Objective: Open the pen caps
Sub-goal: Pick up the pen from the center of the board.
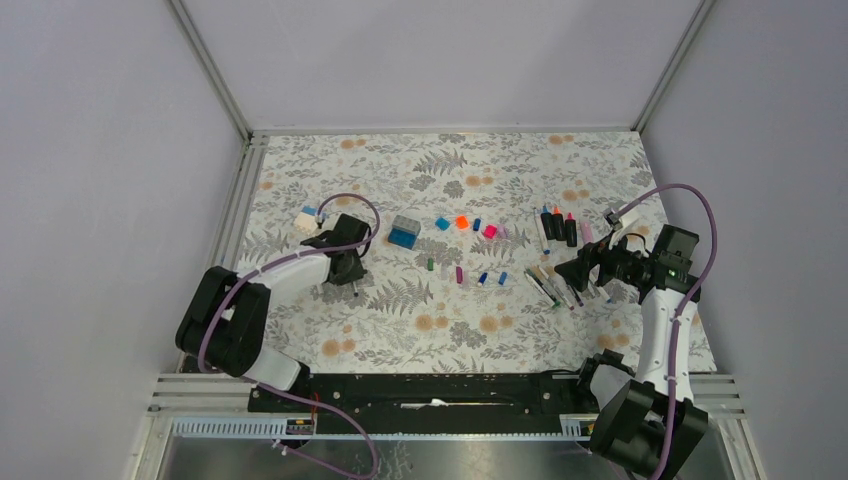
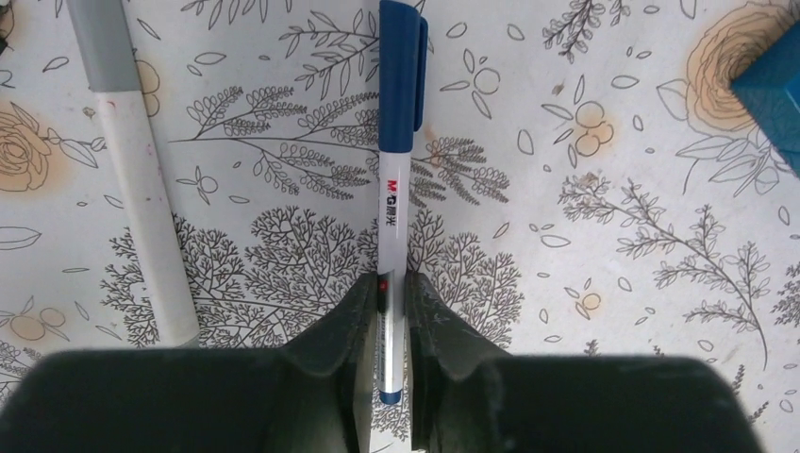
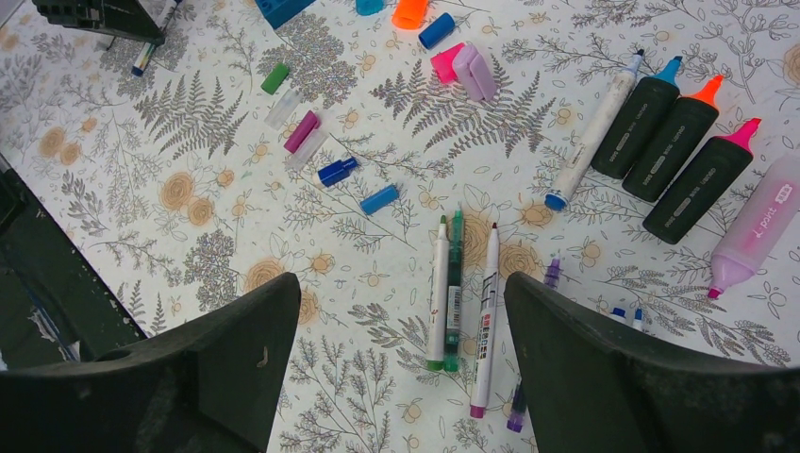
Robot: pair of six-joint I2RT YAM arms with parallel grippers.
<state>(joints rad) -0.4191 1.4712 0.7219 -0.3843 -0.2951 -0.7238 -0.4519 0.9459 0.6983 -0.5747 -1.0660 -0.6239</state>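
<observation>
The left gripper [image 2: 391, 294], low in the middle of the left wrist view, is pinching its jaws narrowly around the lower barrel of a white pen [image 2: 394, 203]; the pen is lying on the flowered table [image 2: 613, 283] and pointing up the frame; its blue cap [image 2: 401, 71] is sitting on the far end, at the top centre. A grey-and-white pen [image 2: 141, 189] is lying apart at the upper left. The right gripper [image 3: 398, 283] is hanging with jaws spread wide, holding nothing, above a row of thin pens [image 3: 453, 283]; loose caps are lying across the upper part of its view: a green cap [image 3: 275, 77], a purple cap [image 3: 302, 131] and a light blue cap [image 3: 379, 199] toward the left; an orange cap [image 3: 410, 12] and a pink cap [image 3: 446, 62] at the top centre.
</observation>
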